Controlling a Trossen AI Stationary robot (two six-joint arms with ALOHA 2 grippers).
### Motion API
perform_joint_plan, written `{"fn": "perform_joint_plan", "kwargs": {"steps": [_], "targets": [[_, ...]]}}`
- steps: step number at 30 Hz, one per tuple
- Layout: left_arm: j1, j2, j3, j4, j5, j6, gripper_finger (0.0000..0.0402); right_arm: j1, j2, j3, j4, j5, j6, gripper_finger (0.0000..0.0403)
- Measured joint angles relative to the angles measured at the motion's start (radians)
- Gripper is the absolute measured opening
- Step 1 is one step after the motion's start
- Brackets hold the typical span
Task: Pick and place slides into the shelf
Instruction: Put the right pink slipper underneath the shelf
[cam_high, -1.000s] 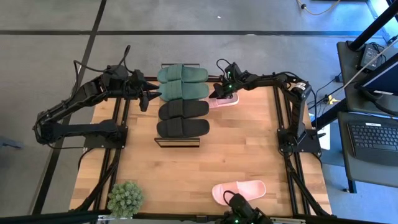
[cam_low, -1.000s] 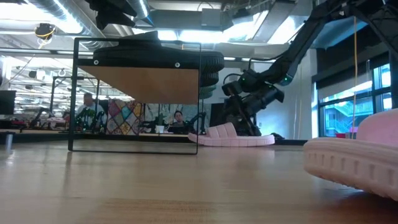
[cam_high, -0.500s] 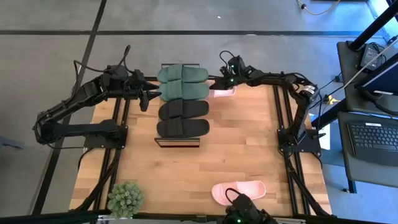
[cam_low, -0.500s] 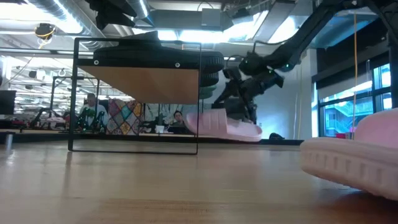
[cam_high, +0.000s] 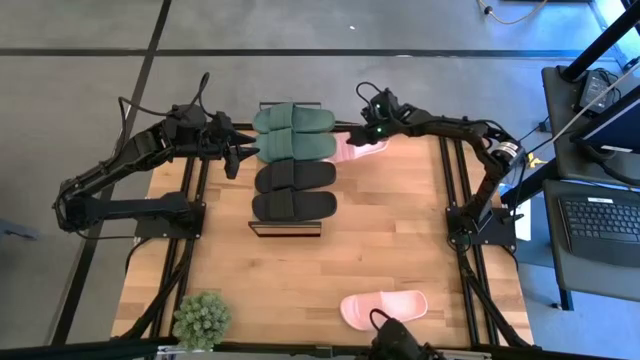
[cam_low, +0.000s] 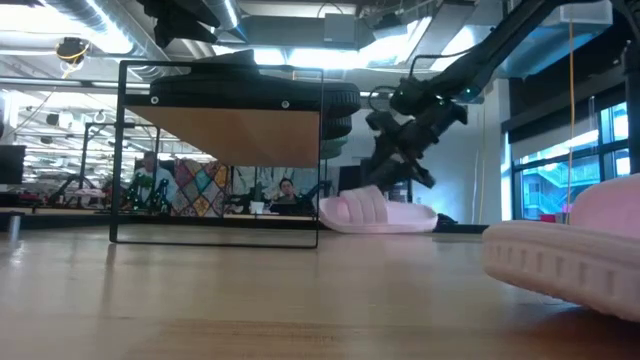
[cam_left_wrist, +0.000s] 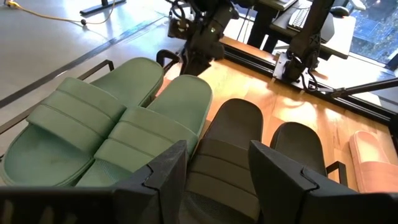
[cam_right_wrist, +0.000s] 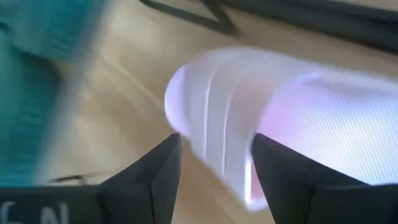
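Nearest me, a second pale pink slide (cam_high: 384, 305) lies alone at the table's near edge, well apart from both my arms. Farther off, my right gripper (cam_high: 362, 137) is part open and empty, just above a pale pink slide (cam_high: 350, 149), its long axis running left-right; it lies on the table just right of the shelf (cam_high: 290, 229), toe toward the green slides (cam_high: 294, 133). The shelf lies left of that hand. My left gripper (cam_high: 243, 152) waits, fingers apart and empty, at the shelf's left side.
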Motion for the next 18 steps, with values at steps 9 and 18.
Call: {"fn": "perform_joint_plan", "kwargs": {"steps": [9, 18], "targets": [[0.000, 0.000, 0.000, 0.000, 0.000, 0.000, 0.0165, 0.022, 0.001, -0.005, -0.044, 0.061, -0.025, 0.0197], [0.000, 0.000, 0.000, 0.000, 0.000, 0.000, 0.0165, 0.034, -0.003, -0.005, -0.110, 0.076, -0.040, 0.0197]]}}
